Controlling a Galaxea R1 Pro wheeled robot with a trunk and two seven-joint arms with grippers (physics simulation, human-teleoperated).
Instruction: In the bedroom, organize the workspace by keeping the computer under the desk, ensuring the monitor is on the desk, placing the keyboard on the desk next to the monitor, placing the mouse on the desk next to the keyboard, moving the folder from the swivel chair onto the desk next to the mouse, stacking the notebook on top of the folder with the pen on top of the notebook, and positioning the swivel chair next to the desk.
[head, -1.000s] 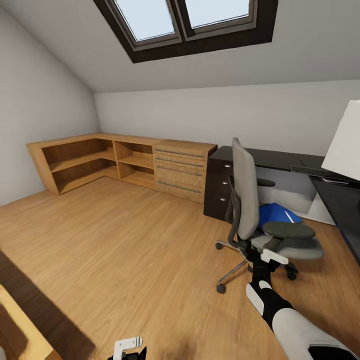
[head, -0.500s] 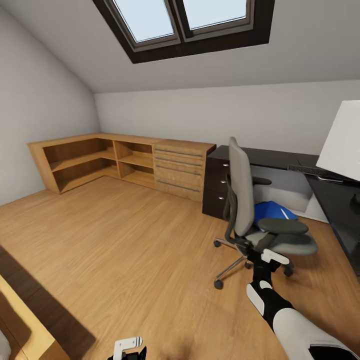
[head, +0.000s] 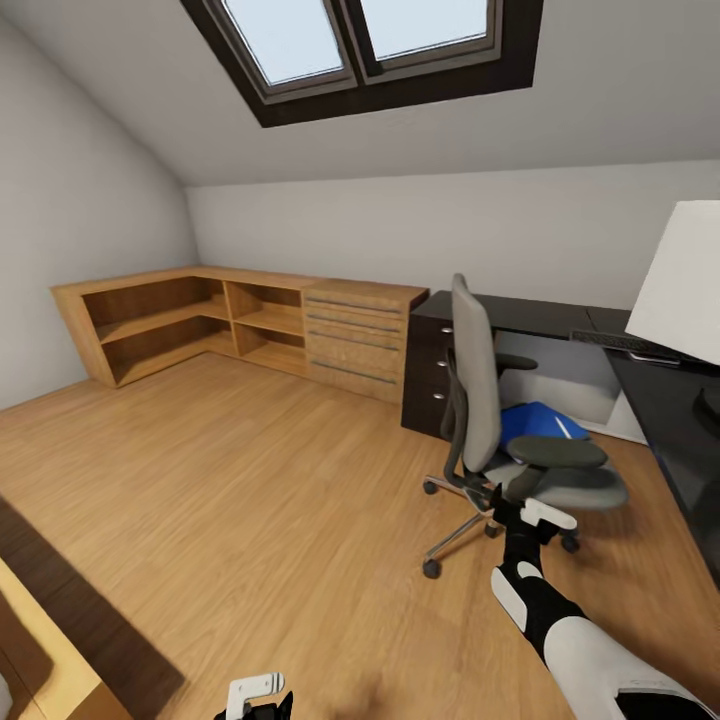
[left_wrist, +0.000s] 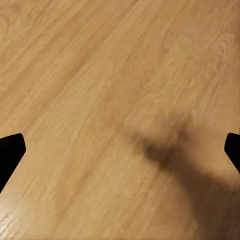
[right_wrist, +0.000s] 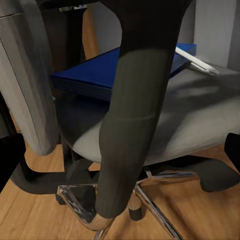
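Note:
The grey swivel chair stands on the floor in front of the black desk, its side turned to me. The blue folder lies on its seat with the pen on top. On the desk I see the monitor's white back and the keyboard. My right gripper is open just short of the chair; its wrist view looks past the black armrest at the folder and pen. My left gripper hangs open over bare floor. The notebook, mouse and computer are out of view.
A light wooden shelf unit with a dresser runs along the back wall to the left of the desk's black drawer unit. A wooden bed edge is at the near left. A skylight sits in the sloped ceiling.
The whole head view has shifted slightly, so chair and desk sit a little further left in the picture. Both arms keep the same pose.

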